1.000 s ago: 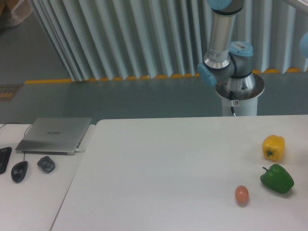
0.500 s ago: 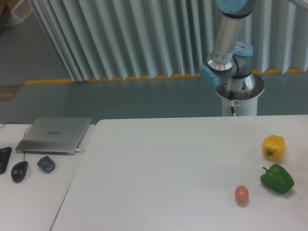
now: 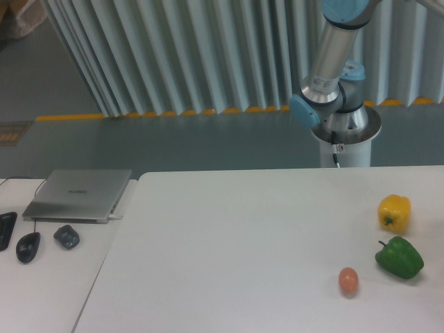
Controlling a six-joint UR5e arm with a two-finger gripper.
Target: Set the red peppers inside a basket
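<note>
The fixed camera shows no red pepper and no basket anywhere in its frame, so where the pepper lies cannot be told. The claw is out of view too, and how far it is open, or whether it holds anything, cannot be told. Only the arm [image 3: 333, 55] shows, rising from its round base [image 3: 345, 132] behind the table's far edge and leaning up out of the top of the frame.

On the white table [image 3: 229, 243], near the right edge, a yellow pepper [image 3: 394, 211] stands just behind a green pepper [image 3: 399, 257], the two apart. A small orange egg [image 3: 348, 280] sits left of the green one. On the side table at left are a closed laptop [image 3: 80, 194], a black mouse [image 3: 28, 246] and a dark grey lump [image 3: 66, 236].
</note>
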